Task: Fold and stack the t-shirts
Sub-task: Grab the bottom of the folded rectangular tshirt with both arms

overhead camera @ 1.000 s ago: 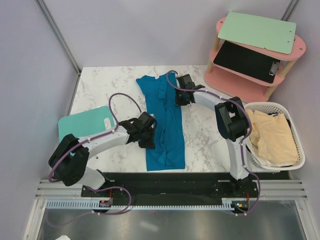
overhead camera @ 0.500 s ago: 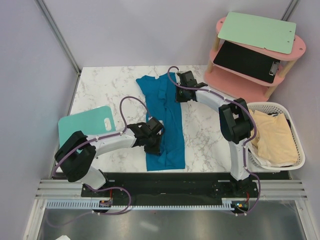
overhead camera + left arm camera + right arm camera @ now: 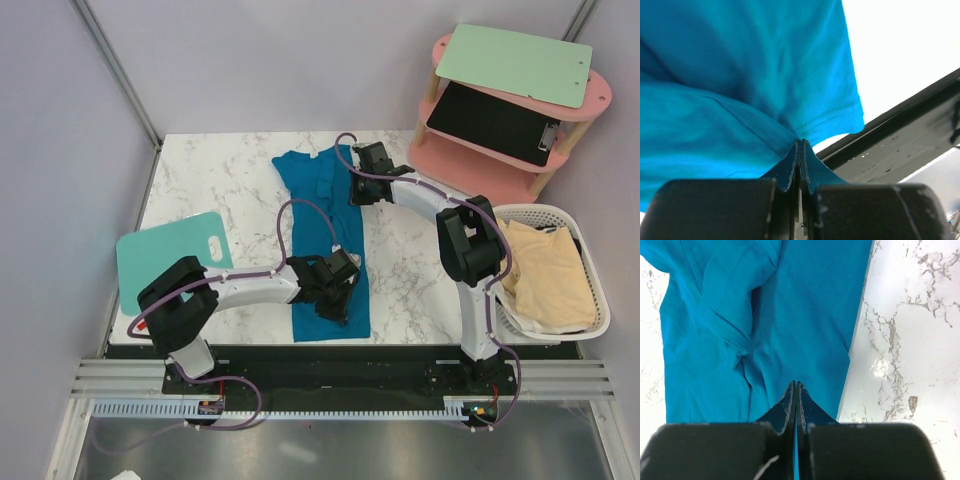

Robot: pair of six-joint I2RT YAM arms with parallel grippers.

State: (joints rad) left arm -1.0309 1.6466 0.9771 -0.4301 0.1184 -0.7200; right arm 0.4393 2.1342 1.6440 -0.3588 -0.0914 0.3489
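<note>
The left gripper [image 3: 800, 146] and right gripper [image 3: 796, 386] are each over the teal t-shirt [image 3: 318, 215], shut and empty, apparently to fold it.

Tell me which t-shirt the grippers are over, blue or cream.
The teal-blue t-shirt on the marble table; both the left gripper and right gripper are shut and empty over it. The cream-yellow t-shirts lie in the white basket.

The left claw [image 3: 800, 150] is closed and empty over the blue t-shirt [image 3: 740, 75], near its hemmed corner, above the white tabletop [image 3: 900, 45].
</note>
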